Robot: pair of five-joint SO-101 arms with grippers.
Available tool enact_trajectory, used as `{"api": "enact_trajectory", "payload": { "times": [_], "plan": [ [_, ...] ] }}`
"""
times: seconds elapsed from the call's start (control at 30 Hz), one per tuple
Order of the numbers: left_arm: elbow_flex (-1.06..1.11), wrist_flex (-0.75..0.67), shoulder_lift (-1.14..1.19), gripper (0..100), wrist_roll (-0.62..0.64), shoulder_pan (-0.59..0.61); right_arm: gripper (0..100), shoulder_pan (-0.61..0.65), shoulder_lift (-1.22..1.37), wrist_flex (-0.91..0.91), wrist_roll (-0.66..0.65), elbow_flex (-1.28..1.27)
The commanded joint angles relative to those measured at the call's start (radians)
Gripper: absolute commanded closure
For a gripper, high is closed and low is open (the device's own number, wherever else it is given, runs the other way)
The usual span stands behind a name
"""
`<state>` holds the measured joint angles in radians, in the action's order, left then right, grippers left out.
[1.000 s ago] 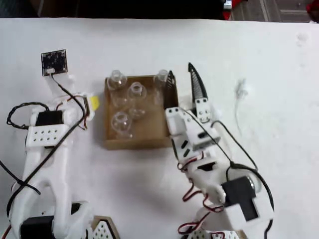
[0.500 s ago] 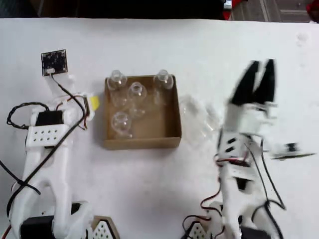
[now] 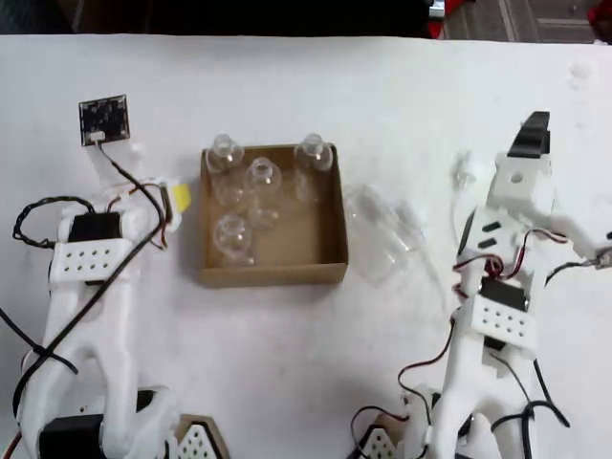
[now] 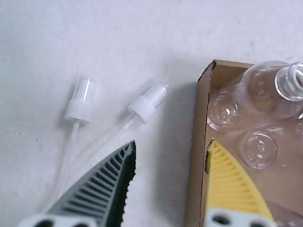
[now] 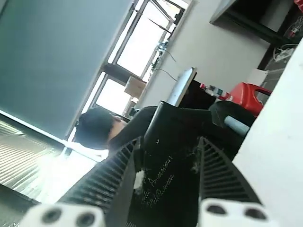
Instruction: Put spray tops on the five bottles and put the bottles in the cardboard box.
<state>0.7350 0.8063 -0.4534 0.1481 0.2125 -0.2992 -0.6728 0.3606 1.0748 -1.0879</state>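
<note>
White spray tops (image 4: pixel 79 109) lay just ahead of the left gripper (image 4: pixel 172 143), fingers (image 4: pixel 111 182) spread; the right gripper (image 5: pixel 169 139), also spread, pointed up.

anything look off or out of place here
One clear bottle lies on its side on the table right of the cardboard box, outside it. Two spray tops lie loose by the box, unfitted.

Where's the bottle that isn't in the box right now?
In the high view, the loose bottle lies on the table just off the right side of the cardboard box, between the box and a spray top.
</note>
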Motion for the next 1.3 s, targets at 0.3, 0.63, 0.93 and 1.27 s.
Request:
{"api": "enact_trajectory", "payload": {
  "times": [0.3,0.63,0.93,1.27],
  "plan": [
    [-0.008,-0.029,-0.007,77,0.008,-0.018,84.8,0.257,0.042,-0.699,-0.548,0.354],
    [-0.008,-0.029,-0.008,77,0.008,-0.018,84.8,0.294,0.363,-1.454,-0.77,0.93],
    [-0.003,-0.029,-0.008,77,0.008,-0.016,84.4,0.403,0.682,-1.722,-1.046,1.204],
    [-0.006,-0.029,-0.008,77,0.008,-0.018,84.4,0.463,0.814,-1.908,-1.186,1.211]
  ]
}}
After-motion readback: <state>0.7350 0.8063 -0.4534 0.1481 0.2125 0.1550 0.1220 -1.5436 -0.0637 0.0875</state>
